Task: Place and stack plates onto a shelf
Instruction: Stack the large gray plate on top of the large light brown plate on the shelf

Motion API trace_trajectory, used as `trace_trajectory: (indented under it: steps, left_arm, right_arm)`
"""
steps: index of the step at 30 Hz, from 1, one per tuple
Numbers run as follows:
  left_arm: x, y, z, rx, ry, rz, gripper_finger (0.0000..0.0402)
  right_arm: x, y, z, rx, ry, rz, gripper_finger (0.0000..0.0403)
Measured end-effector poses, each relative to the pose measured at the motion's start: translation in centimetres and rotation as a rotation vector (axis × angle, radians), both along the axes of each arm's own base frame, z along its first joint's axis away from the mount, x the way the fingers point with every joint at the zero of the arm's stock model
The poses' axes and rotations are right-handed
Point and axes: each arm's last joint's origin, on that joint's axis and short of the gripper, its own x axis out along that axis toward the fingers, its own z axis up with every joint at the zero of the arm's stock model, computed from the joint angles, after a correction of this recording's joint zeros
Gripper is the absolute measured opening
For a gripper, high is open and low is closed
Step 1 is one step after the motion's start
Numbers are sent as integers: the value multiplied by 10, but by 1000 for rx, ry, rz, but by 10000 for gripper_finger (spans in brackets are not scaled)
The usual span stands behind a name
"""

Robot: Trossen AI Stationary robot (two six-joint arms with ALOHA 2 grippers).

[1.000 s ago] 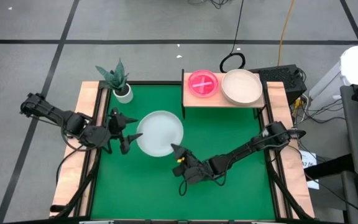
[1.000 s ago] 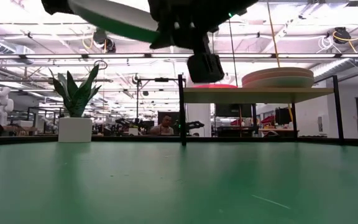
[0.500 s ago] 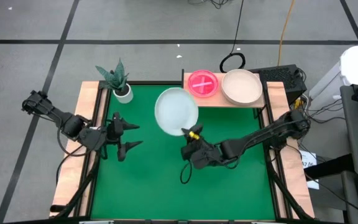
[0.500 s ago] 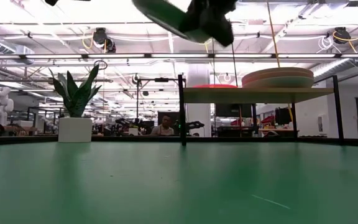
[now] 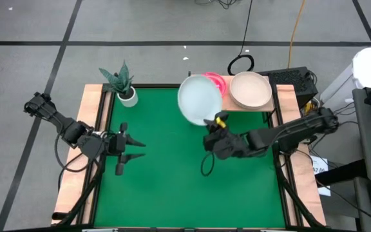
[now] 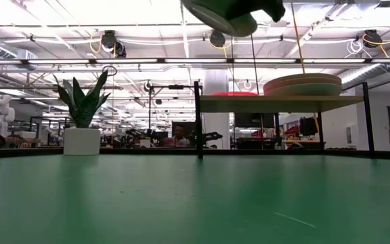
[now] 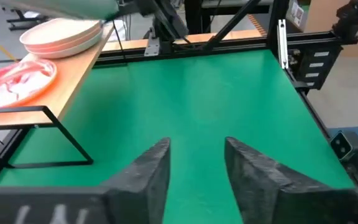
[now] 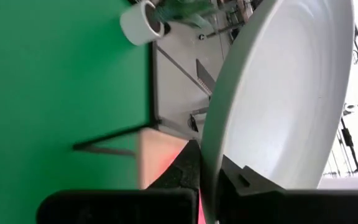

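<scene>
The pale blue-green plate (image 5: pixel 199 98) hangs in the air, partly over the shelf (image 5: pixel 263 103) and its magenta plate (image 5: pixel 218 82). Left gripper (image 5: pixel 136 147) waits empty, fingers parted, at the table's left. Right gripper (image 5: pixel 212 121) pinches the pale plate's near rim.

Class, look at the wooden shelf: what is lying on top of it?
On the shelf lie stacked beige plates and a magenta plate, which the pale plate in the right claw partly covers.
</scene>
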Motion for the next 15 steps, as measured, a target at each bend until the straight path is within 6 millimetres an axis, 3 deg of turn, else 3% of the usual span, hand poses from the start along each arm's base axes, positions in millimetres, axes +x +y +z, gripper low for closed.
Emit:
trace_trajectory:
  steps: [5,15]
  left_arm:
    - [0,0,0,9,0,-3,121]
    - [0,0,0,-8,0,4,115]
  right_arm:
    - [-21,-30,17,78,30,-12,3]
    - [-68,-86,28,274,145,-123,5]
